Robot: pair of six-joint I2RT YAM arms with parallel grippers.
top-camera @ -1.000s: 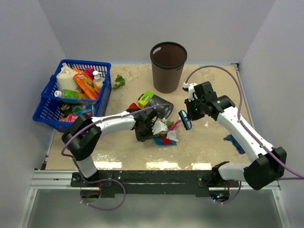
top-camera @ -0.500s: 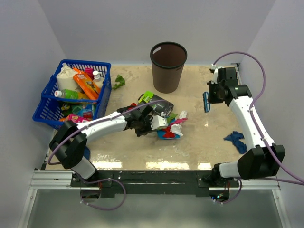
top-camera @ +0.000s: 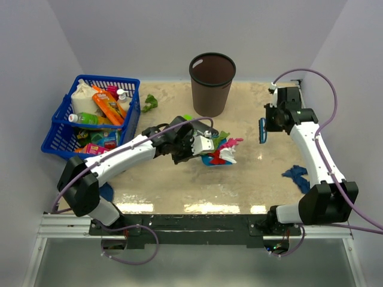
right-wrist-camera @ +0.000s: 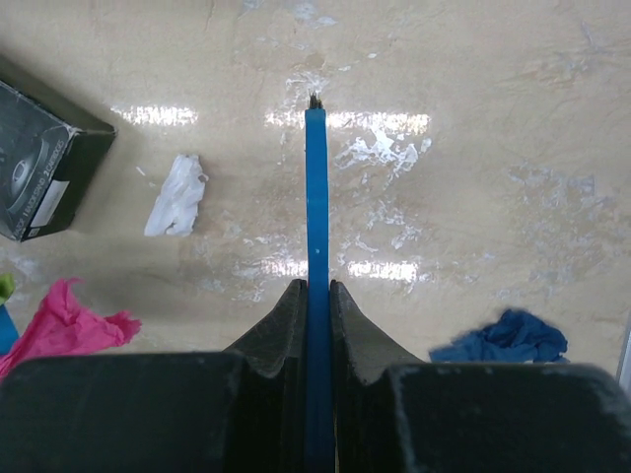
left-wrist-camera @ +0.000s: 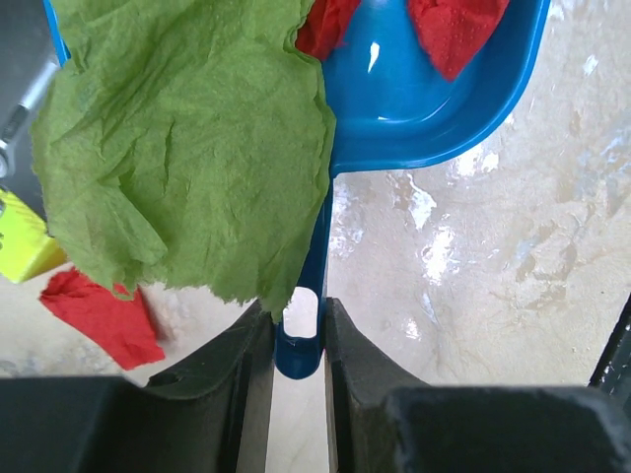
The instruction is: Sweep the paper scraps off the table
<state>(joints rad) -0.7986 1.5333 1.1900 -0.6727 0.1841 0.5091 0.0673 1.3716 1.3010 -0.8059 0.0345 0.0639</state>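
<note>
Top external camera is looking down from above the near edge, taking in the whole table (top-camera: 251,179); left wrist camera is sitting close over the blue dustpan (left-wrist-camera: 424,89), right wrist camera is looking down from farther off at a blue paper scrap (right-wrist-camera: 503,337), both things also showing from above.

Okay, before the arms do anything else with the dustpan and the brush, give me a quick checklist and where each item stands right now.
1. Left jaws shut on the dustpan handle: ok.
2. Right jaws shut on the brush: ok.
3. Load contained in the pan: not ok, the green sheet drapes over its rim.
4. Table free of scraps: not ok; blue scrap, green scrap by the basket, and white scrap remain.
5. Bin upright and open: ok.
6. Pan's clearance above the table: ok, lifted clear.
</note>
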